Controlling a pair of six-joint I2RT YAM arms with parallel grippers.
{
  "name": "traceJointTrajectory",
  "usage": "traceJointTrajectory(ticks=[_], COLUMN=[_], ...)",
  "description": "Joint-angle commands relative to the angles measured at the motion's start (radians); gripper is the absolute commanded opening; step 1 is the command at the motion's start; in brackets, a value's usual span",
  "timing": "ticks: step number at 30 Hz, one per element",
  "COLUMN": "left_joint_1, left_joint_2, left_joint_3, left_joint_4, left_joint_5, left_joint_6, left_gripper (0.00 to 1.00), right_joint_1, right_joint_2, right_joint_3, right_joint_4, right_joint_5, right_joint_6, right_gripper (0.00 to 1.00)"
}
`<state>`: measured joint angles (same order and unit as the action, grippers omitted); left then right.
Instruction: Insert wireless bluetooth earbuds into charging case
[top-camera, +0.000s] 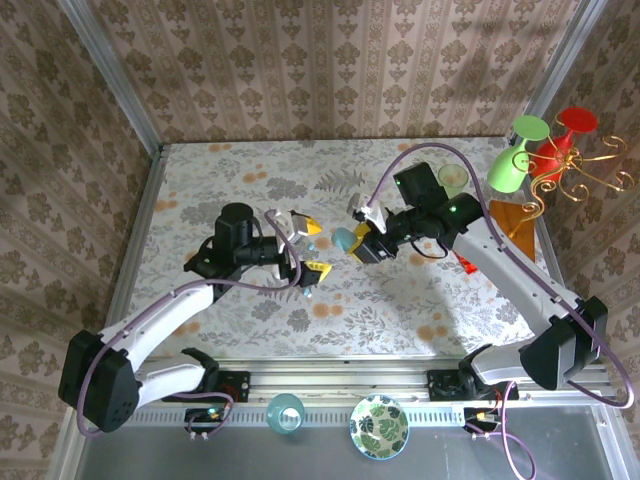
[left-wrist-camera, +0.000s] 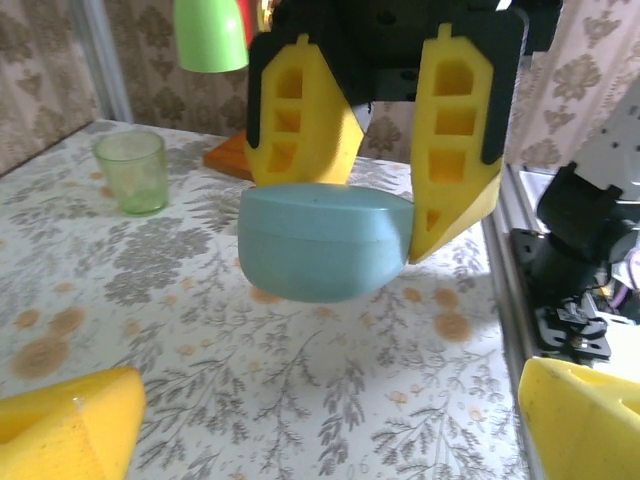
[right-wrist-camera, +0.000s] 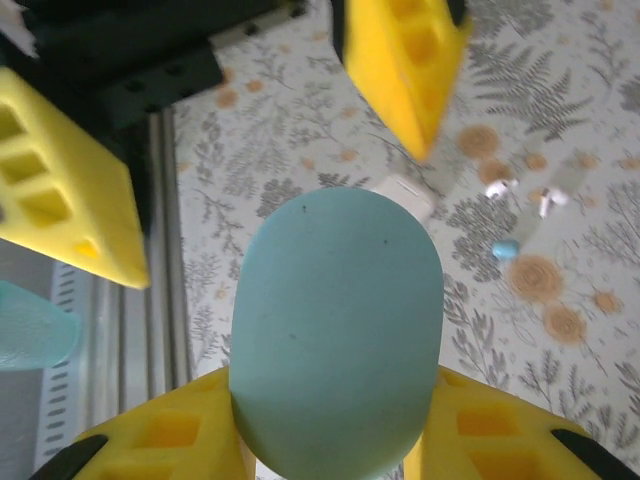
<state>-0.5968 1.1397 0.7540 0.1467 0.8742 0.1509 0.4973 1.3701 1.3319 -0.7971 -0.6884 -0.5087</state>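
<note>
Because the right gripper (top-camera: 358, 243) is clamped on the teal-blue lump (right-wrist-camera: 335, 320), the charging case the task names, the main risk starts there. Above the table (top-camera: 420, 300), the lump hangs in the air at 9 o'clock of the right gripper in the overhead view. The left gripper (top-camera: 313, 247) faces it, jaws spread wide and holding nothing.

If the left one closes on the lump for a handover, both claws would be busy with the charging case itself. A tug between two grips could also slip it loose and drop it near the small parts.

A white item (right-wrist-camera: 405, 195) sits on the table at 1 o'clock of the lump in the right wrist view. It is partly hidden behind the lump, and I cannot tell whether the lump's lid is up.

The wireless bluetooth earbuds (right-wrist-camera: 497, 187) lie loose on the patterned top at 3 o'clock of the white item, near it yet apart, with a pale blue tip showing at 5 o'clock. They look tiny and smooth. A wide yellow finger coming down off-centre would probably flick one away or pinch it askew, and a falling lump could scatter them.
</note>
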Motion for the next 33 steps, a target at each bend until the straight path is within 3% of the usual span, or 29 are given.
traceJointTrajectory(ticks=[1, 13, 26, 33], left_joint_1=[-0.015, -0.049, -0.057, -0.055], left_joint_2=[0.019, 0.051, 0.044, 0.052], left_joint_3=[0.053, 0.098, 0.096, 0.094], left_joint_4=[-0.033, -0.071, -0.059, -0.023], left_joint_5=[0.099, 0.232, 0.229, 0.225], left_joint_6=[0.017, -0.016, -0.037, -0.073], left_gripper=[0.94, 0.78, 0.56, 0.52], right_joint_1=[0.025, 0.082, 0.092, 0.093], right_joint_2=[0.001, 0.056, 0.076, 0.071], right_joint_3=[0.061, 0.150, 0.171, 0.159], right_joint_4=[-0.113, -0.197, -0.212, -0.196], right_joint_5=[-0.065, -0.028, -0.015, -0.004], right_joint_6=[-0.067, -0.122, -0.141, -0.142], right_gripper=[0.26, 0.24, 0.23, 0.24])
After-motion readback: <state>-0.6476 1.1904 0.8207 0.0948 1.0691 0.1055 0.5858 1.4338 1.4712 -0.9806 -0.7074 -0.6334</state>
